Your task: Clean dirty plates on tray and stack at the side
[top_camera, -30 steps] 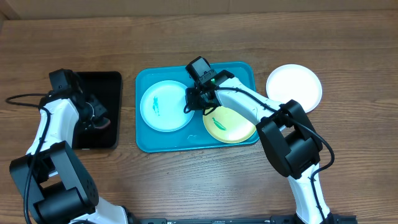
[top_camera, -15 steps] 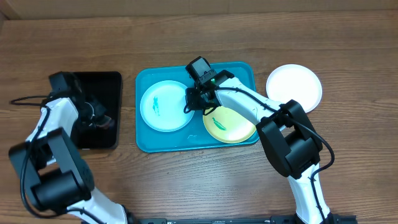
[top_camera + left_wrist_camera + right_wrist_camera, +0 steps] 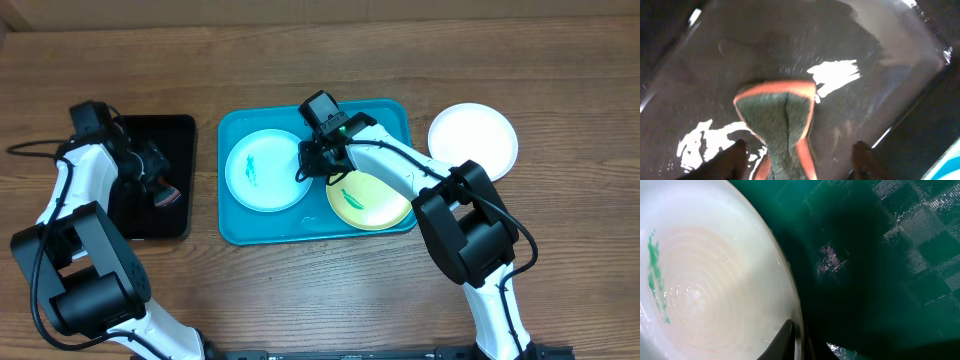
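A pale blue plate (image 3: pixel 262 170) with a teal-green smear lies on the left of the turquoise tray (image 3: pixel 390 115). My right gripper (image 3: pixel 308 165) is shut on its right rim. The right wrist view shows one finger (image 3: pixel 785 337) lying on the plate (image 3: pixel 705 280) at the rim, with the tray floor (image 3: pixel 880 255) beside it. A yellow-green plate (image 3: pixel 372 200), also smeared, lies on the right of the tray. The white plate (image 3: pixel 473 140) rests on the table to the right of the tray. My left gripper (image 3: pixel 800 162) stands open over a black tray (image 3: pixel 880 55), astride a grey sponge with orange edges (image 3: pixel 777 125).
The black tray (image 3: pixel 170 130) sits left of the turquoise one, with the left gripper (image 3: pixel 160 185) and the sponge (image 3: pixel 165 196) over its middle. Bare wooden table (image 3: pixel 330 290) surrounds both trays. The right arm reaches across the yellow-green plate.
The left gripper has opened over the sponge, which lies on the black tray; the left arm shifted a little. The right gripper and the plates have not moved.
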`<state>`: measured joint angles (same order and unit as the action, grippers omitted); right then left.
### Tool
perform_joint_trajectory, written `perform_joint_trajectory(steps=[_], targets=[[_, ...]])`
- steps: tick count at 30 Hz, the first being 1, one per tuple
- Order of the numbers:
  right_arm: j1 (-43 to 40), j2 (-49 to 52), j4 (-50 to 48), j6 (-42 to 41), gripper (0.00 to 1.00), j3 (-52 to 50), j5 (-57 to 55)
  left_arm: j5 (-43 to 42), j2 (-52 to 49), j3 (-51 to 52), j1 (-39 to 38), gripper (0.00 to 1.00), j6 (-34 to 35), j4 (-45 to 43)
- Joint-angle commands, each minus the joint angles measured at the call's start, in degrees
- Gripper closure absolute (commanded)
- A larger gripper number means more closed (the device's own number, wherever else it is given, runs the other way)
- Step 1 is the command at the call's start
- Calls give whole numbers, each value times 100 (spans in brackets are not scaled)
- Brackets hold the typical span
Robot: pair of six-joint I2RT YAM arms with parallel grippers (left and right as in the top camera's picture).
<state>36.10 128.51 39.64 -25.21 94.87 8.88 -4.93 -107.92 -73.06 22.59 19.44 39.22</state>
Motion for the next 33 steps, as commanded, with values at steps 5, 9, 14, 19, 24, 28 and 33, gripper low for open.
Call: perform_joint_trajectory(steps=[5,9,14,19,24,28,33], targets=[[15,138,98,7,91,-142,-114,-42,-59,149,-2,52,-17,79],[15,138,96,7,91,-142,-129,-35,-72,603,-7,55,-20,-223],[15,138,96,9,91,-142,-129,472,-72,691,-4,69,-17,-236],[15,138,96,7,91,-142,-131,501,-70,586,-4,96,-20,-179],[15,138,96,7,91,-142,-131,494,-66,-92,-4,96,-20,354],[15,138,55,7,91,-142,-129,439,-66,-660,-11,96,-20,774],[15,138,15,7,91,-142,-131,339,-79,-479,-13,96,-15,719]])
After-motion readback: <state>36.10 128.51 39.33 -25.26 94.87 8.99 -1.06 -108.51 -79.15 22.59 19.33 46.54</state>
